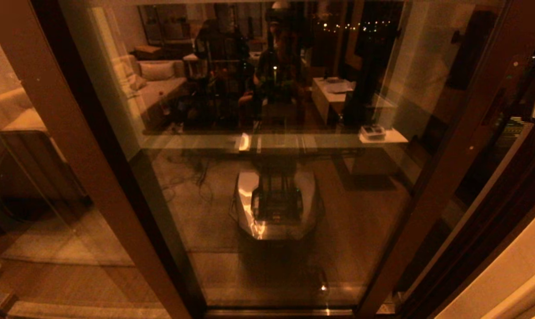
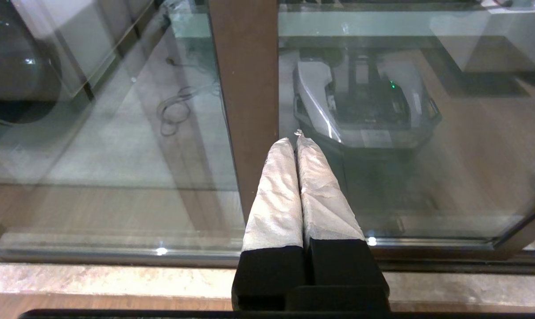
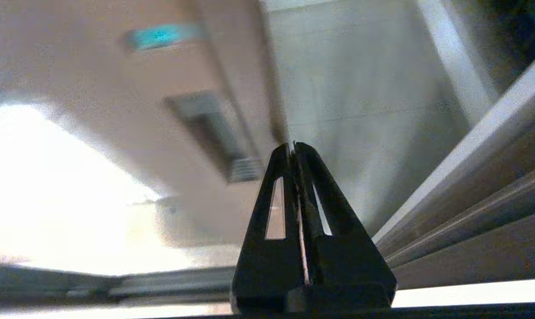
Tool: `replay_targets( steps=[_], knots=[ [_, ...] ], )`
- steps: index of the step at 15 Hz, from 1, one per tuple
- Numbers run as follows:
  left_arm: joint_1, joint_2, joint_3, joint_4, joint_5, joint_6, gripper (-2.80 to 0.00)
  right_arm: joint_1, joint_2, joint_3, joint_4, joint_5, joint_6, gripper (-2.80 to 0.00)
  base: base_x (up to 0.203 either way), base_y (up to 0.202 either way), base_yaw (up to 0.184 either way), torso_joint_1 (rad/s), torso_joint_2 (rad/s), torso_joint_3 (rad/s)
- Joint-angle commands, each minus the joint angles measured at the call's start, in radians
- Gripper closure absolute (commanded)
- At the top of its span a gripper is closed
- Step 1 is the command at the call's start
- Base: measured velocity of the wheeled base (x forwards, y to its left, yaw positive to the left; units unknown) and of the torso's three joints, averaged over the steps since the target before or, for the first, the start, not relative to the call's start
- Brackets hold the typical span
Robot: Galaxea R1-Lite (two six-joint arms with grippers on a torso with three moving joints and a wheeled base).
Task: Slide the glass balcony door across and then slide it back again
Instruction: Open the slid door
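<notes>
The glass balcony door (image 1: pixel 276 208) fills the middle of the head view, its pane reflecting the room and my own base. Its brown right upright (image 1: pixel 455 164) carries small screws. Neither gripper shows in the head view. In the left wrist view my left gripper (image 2: pixel 295 138) is shut and empty, its white-wrapped fingertips in front of a brown upright (image 2: pixel 245 88) between two panes. In the right wrist view my right gripper (image 3: pixel 292 145) is shut on nothing, close to a blurred brown frame face (image 3: pixel 183 66) with a grey recessed plate (image 3: pixel 210 128).
Another brown-framed pane (image 1: pixel 24 186) stands at the left. The floor track (image 2: pixel 117 254) and a stone sill (image 2: pixel 94 279) run below the glass. Door-frame rails (image 3: pixel 471 208) lie beside the right gripper. A pale wall edge (image 1: pixel 511 279) is at the far right.
</notes>
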Motion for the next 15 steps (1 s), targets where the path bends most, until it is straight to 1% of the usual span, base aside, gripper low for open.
replay_targets(
  steps=[1,6,11,12,15],
  knots=[
    [0.0,0.0,0.0,0.001,0.0,0.0,0.0,0.028,-0.028,0.03,-0.006,0.002,-0.001,0.0,0.0,0.0,0.0,0.0,0.0,0.0],
    [0.0,0.0,0.0,0.001,0.0,0.0,0.0,0.06,-0.05,0.056,-0.006,-0.001,-0.002,0.0,0.0,0.0,0.0,0.0,0.0,0.0],
    [0.0,0.0,0.0,0.001,0.0,0.0,0.0,0.044,-0.121,0.091,-0.006,-0.003,-0.007,0.0,0.0,0.0,0.0,0.0,0.0,0.0],
    [0.0,0.0,0.0,0.001,0.0,0.0,0.0,0.039,-0.142,0.102,-0.006,-0.003,-0.013,0.0,0.0,0.0,0.0,0.0,0.0,0.0],
    [0.0,0.0,0.0,0.001,0.0,0.0,0.0,-0.033,-0.191,0.122,-0.006,-0.003,-0.074,0.0,0.0,0.0,0.0,0.0,0.0,0.0]
  ],
)
